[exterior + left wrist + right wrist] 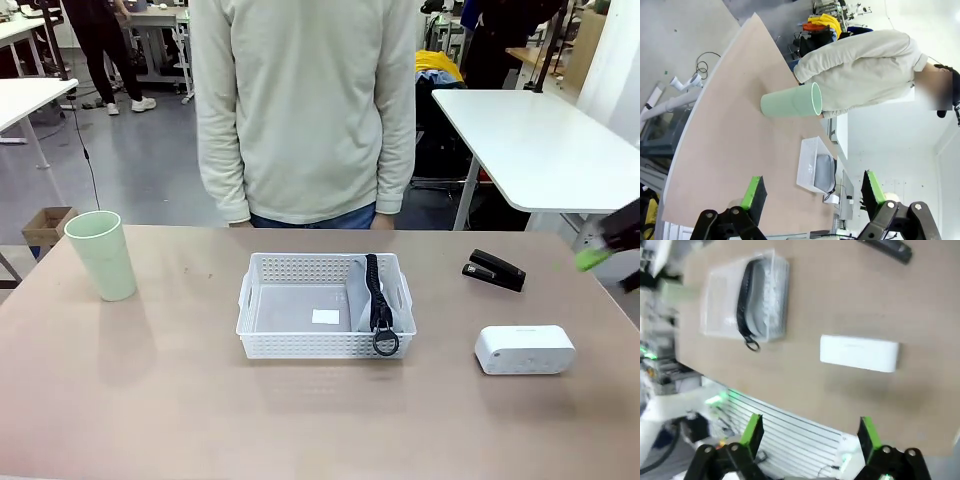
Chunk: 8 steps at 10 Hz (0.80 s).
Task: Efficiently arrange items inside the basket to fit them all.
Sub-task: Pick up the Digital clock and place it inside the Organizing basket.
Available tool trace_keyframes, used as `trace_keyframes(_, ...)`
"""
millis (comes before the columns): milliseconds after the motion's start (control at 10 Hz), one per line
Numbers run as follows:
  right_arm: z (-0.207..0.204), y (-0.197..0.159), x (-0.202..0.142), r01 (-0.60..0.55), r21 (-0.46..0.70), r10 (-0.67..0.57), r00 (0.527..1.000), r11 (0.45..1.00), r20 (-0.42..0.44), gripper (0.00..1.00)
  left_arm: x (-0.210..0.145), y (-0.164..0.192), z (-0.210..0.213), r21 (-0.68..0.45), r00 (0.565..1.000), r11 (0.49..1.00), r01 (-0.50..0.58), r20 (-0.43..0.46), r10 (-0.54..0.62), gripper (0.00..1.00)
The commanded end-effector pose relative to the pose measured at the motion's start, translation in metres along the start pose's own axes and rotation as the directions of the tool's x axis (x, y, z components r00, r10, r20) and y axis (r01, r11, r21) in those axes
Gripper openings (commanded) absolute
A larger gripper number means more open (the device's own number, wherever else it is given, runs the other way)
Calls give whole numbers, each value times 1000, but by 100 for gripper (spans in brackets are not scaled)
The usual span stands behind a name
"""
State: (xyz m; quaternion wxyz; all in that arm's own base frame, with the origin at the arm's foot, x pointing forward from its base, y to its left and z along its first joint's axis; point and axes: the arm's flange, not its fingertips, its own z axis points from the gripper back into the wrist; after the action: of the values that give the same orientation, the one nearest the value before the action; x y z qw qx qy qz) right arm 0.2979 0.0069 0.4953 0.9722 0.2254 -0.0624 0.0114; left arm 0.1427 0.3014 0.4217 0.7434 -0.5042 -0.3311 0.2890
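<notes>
The basket (310,345), in the front view, stands in the middle of the bench (180,400), before a person (305,110). The grey pouch (360,300) with its black strap (377,290) lies inside, at the right end. The green cup (103,255) stands upright far to the left — the stapler (495,270) and the white box (524,349) lie to the right, outside the basket. In the left wrist view the left claw (813,194) is wide, nothing between its jaws. In the right wrist view the right claw (810,434) is wide and empty too — the white box lies beyond it.
</notes>
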Motion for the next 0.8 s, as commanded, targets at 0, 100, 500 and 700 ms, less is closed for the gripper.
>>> trace_keyframes(0, -55, 34, -23, -60, -207, 56, 998, 977, -22, 100, 0, 0, 2, -19, 1000, 1000, 24, 8, -24, 100)
trace_keyframes(100, -71, 45, -22, -22, -263, 31, 999, 964, 31, 100, 0, 0, 2, -19, 1000, 1000, 24, 8, -24, 100)
trace_keyframes(500, -45, 55, 6, -71, -187, 65, 997, 980, -41, 100, 0, 0, 2, -19, 1000, 1000, 24, 8, -24, 100)
trace_keyframes(700, -52, 62, 7, -59, -221, 55, 998, 973, -24, 100, 0, 0, 2, -19, 1000, 1000, 24, 8, -24, 100)
